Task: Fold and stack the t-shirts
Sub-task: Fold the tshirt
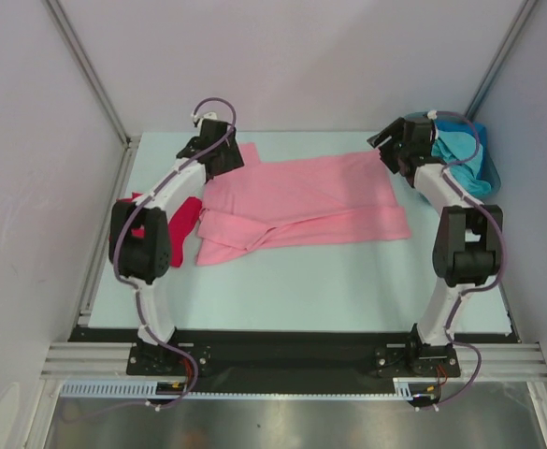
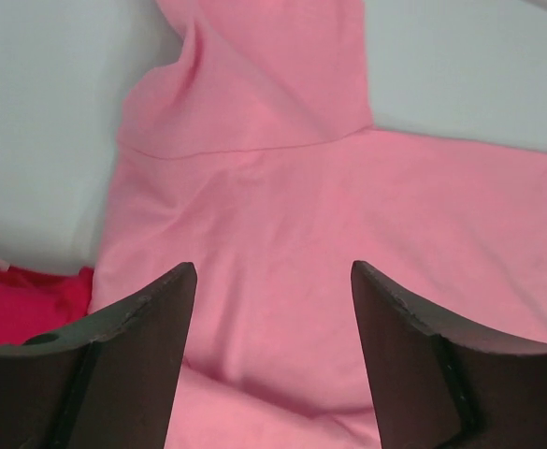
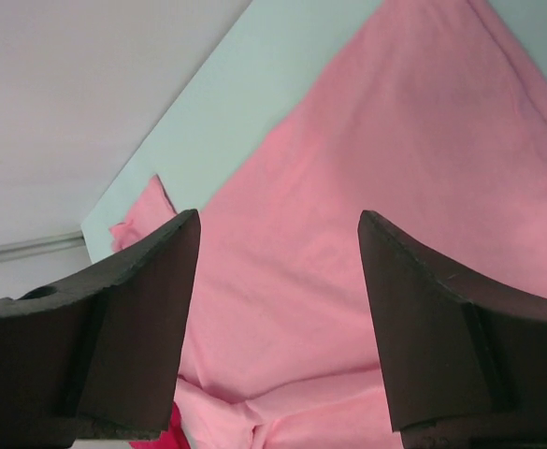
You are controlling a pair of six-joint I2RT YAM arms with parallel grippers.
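Note:
A light pink t-shirt (image 1: 301,201) lies folded across the middle of the table, its lower half doubled up in a loose band. My left gripper (image 1: 219,150) hovers open above the shirt's far left corner, and the left wrist view shows pink cloth (image 2: 273,271) below the spread fingers with nothing between them. My right gripper (image 1: 395,150) is open above the far right corner, the pink cloth (image 3: 348,215) lying beneath its fingers. A red t-shirt (image 1: 181,224) lies at the left, partly under my left arm. Teal and blue t-shirts (image 1: 465,154) are bunched at the back right.
White walls with metal frame posts (image 1: 86,70) close in the table at the left, back and right. The pale table top (image 1: 329,285) lies bare in front of the pink shirt, up to the black rail (image 1: 282,351) holding the arm bases.

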